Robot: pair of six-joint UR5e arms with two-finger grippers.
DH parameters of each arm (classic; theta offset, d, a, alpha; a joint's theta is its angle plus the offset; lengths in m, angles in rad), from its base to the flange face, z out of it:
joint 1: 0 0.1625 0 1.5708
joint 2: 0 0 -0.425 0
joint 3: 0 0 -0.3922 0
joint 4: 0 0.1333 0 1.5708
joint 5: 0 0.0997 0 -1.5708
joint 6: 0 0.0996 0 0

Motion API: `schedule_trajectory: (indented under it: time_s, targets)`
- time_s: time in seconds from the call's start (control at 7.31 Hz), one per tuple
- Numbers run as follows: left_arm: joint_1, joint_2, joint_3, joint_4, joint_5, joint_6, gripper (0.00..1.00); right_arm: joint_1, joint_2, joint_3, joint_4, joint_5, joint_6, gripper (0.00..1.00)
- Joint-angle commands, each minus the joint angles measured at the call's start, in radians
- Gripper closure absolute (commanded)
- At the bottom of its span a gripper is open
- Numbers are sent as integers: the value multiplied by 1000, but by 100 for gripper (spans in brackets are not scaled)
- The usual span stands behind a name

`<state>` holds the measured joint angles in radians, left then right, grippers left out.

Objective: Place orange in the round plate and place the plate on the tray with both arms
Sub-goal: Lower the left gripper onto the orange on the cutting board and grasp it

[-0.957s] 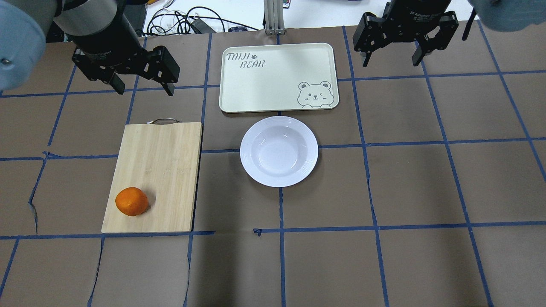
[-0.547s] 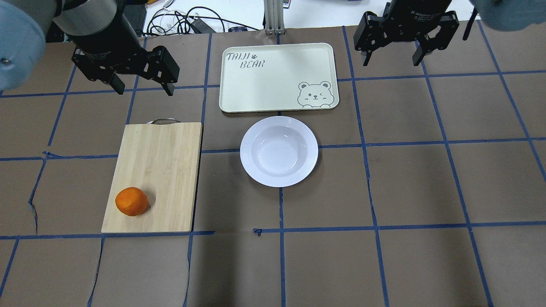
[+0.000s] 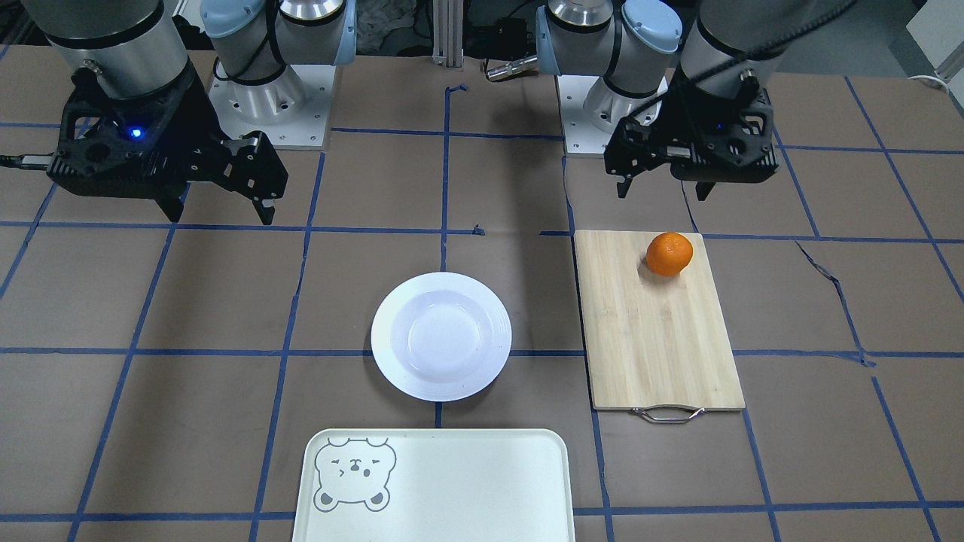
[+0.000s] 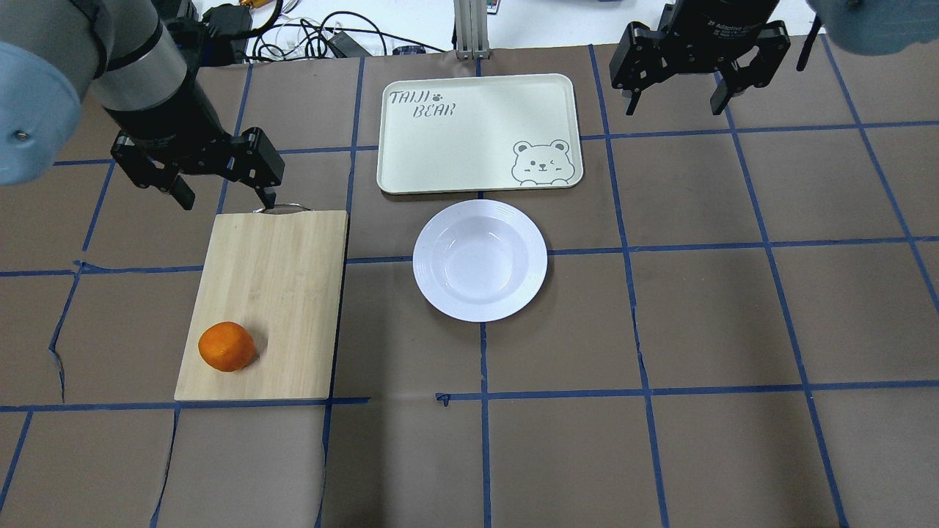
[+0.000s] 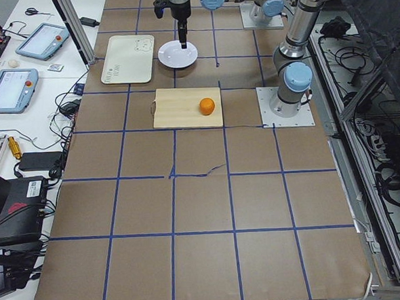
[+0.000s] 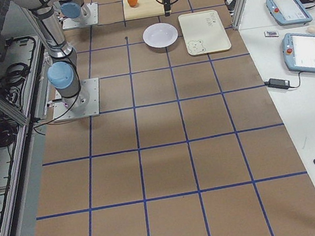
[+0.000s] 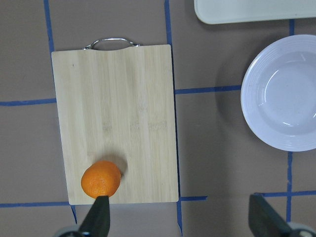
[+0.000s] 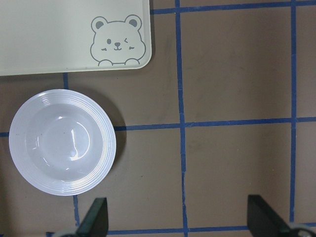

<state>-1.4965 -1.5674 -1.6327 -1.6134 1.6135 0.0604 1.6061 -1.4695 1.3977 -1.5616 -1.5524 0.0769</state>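
Overhead, the left gripper (image 4: 227, 199) hangs wide open over the handle end of the cutting board (image 4: 271, 293). The orange (image 4: 227, 347) sits at the board's opposite end. The right gripper (image 4: 672, 110), equally spread, hovers beside the tray (image 4: 477, 147). Its wrist view shows only the round plate (image 8: 19, 143) near the tray's bear corner, not the orange.

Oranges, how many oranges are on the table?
1. The orange sits on the wooden cutting board, at the end nearest the robot, well apart from the empty round plate. Nothing in view looks able to hide another.

The tray (image 4: 477, 147) reads — "TAIJI BEAR".
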Motion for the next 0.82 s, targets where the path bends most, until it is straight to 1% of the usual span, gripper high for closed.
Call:
schedule_trajectory:
  time_s: [0.0,0.14,0.27,0.55,0.68]
  targets:
    - [132,-5,-154,9,-1,149,0,0,0,4,0,-5,-3,0]
    - [153,-20,-209,12,41,154,0,0,1,6,0,-6,-2,0]
    - [160,-48,-255,44,156,150,0,0,2,6,0,-9,-2,0]
    - [160,-75,-379,197,169,159,0,0,2,6,0,-6,-3,0]
    - [160,-92,-416,260,164,170,0,3,2,6,0,-2,-2,0]
